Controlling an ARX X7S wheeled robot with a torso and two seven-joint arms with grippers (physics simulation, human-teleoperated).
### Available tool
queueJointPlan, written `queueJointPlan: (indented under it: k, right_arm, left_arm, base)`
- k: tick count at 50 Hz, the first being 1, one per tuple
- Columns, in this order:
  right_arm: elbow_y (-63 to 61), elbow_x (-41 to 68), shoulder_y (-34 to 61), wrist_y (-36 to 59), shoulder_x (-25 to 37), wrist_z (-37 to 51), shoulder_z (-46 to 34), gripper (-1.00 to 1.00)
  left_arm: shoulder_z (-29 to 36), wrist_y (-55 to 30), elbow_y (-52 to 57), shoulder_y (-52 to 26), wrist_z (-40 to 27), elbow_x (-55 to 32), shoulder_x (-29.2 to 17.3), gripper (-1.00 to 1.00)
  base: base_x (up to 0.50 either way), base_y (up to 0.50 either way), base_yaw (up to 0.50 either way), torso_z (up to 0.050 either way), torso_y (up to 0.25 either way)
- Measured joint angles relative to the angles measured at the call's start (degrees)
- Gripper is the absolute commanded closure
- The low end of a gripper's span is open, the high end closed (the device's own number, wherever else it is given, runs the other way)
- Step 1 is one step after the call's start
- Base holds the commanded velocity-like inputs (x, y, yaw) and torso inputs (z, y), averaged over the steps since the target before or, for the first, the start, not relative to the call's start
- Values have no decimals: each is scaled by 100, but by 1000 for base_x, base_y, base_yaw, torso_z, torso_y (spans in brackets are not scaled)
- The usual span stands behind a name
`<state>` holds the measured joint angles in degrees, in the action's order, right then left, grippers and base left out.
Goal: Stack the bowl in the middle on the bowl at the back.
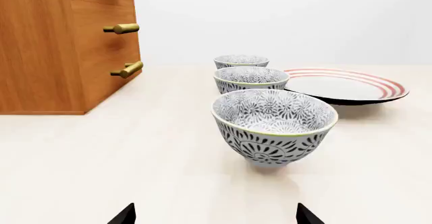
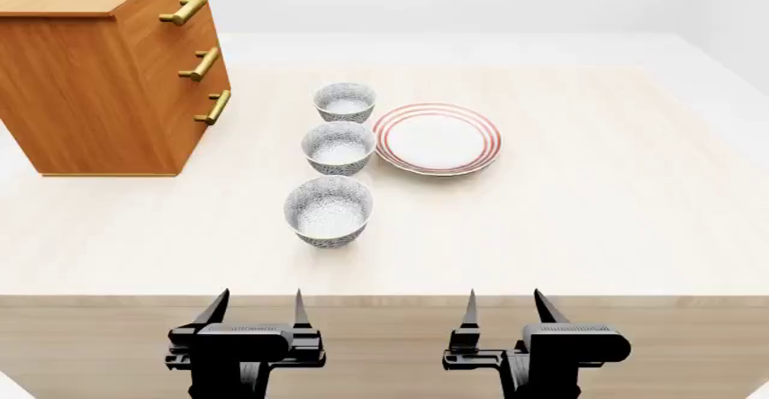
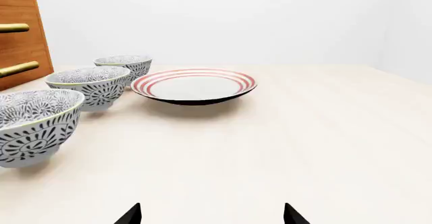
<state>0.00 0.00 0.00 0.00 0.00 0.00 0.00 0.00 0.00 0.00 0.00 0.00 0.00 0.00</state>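
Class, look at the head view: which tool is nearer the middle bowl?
Left. The left tool sits in front and a little to the left of the middle bowl; the right tool is off to its right.

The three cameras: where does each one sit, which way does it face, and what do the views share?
Head view: high up, looking forward and down at the pale wooden table; both open tools, left tool and right tool, show below.
Left wrist view: low, facing the row of three small patterned white bowls; middle bowl; tool tips visible.
Right wrist view: low, facing the flat red-ringed white plate; tool tips visible.
Shared: bowls, plate, brown wooden drawer cabinet.

Middle bowl point(image 2: 339, 146) upright (patterned), before back bowl point(image 2: 345, 102).
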Motion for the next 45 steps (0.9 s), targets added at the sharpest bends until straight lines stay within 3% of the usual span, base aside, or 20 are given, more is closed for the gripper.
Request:
queueJointPlan:
  k: [22, 45]
  right_arm:
    - [3, 259, 12, -67, 255, 307, -298, -100]
    - [-27, 413, 0, -133, 453, 559, -519, -100]
  left_arm:
    - [260, -147, -31, -56, -235, -342, -252, -100]
    - [481, -96, -61, -63, -437, -561, -444, -100]
  base:
    - [0, 0, 0, 0, 0]
    - [0, 293, 0, 0, 0]
